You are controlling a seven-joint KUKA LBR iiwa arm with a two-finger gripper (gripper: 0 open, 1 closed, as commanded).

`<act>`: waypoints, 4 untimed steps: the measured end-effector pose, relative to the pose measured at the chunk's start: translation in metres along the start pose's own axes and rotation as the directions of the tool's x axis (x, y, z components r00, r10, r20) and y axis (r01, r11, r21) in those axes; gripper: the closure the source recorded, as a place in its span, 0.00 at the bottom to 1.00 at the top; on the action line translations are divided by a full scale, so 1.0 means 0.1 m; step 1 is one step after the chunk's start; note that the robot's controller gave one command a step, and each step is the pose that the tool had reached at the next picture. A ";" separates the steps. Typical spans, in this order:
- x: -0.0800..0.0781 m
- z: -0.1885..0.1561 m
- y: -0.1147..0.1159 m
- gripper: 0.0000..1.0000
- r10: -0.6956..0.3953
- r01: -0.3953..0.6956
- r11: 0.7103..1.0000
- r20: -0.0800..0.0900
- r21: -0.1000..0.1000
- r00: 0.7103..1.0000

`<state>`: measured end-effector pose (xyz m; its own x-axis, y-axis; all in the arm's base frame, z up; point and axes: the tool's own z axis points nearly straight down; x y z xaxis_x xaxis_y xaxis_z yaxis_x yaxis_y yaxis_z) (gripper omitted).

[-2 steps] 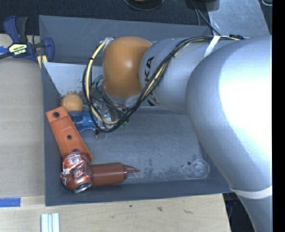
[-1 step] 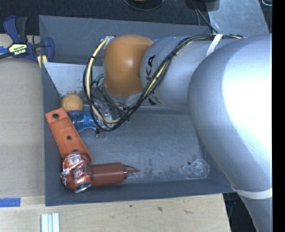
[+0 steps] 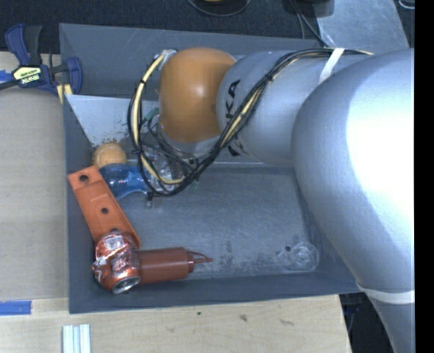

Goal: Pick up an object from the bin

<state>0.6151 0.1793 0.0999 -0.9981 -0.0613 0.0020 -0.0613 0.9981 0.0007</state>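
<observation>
My gripper (image 3: 157,182) hangs low in the left half of the bin, mostly hidden under the arm's wrist. Its tip is right at a shiny blue plastic piece (image 3: 125,180), which lies just to its left near the bin's left wall. Whether the two touch is hidden. A tan rounded object (image 3: 109,155) sits directly behind the blue piece. An orange flat block with holes (image 3: 99,208) lies slanted in front of them along the left wall.
A crushed red and silver can (image 3: 115,263) lies in the front left corner, touching a dark brown squeeze bottle (image 3: 165,263) on its side, nozzle pointing right. The arm covers the bin's back and right side.
</observation>
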 end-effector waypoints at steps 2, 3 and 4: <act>0.01 -0.29 0.00 1.00 0.000 0.000 1.000 -0.004 0.001 1.000; 0.00 -0.39 0.00 1.00 0.000 0.000 1.000 -0.001 0.000 1.000; 0.00 -0.52 0.00 1.00 0.000 0.000 1.000 0.000 0.000 1.000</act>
